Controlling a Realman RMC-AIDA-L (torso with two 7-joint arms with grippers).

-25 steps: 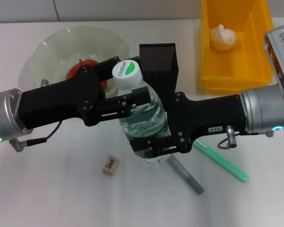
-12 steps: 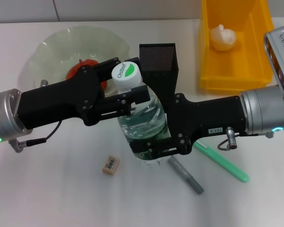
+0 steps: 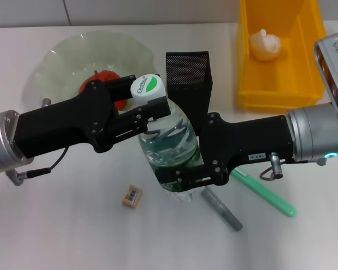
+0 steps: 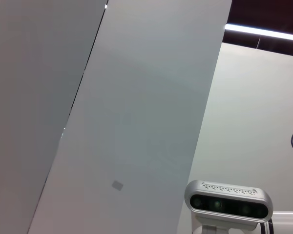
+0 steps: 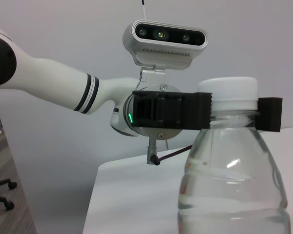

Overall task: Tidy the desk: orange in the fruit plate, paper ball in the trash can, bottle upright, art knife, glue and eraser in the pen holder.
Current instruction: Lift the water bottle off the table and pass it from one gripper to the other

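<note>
The bottle is held nearly upright above the desk in front of the pen holder, white cap on top. My left gripper is closing on its neck just under the cap; the right wrist view shows that left gripper astride the bottle. My right gripper is shut on the bottle's lower body. The orange lies in the fruit plate, partly behind my left arm. The paper ball is in the trash can. The eraser lies on the desk.
A grey pen-shaped tool, likely the art knife, and a green stick, likely the glue, lie on the desk under my right arm. The left wrist view shows only a wall and the right arm's wrist camera.
The bottle's cap and my left gripper have shifted a little to the left and the bottle is held slightly differently. My right arm has stayed almost still.
</note>
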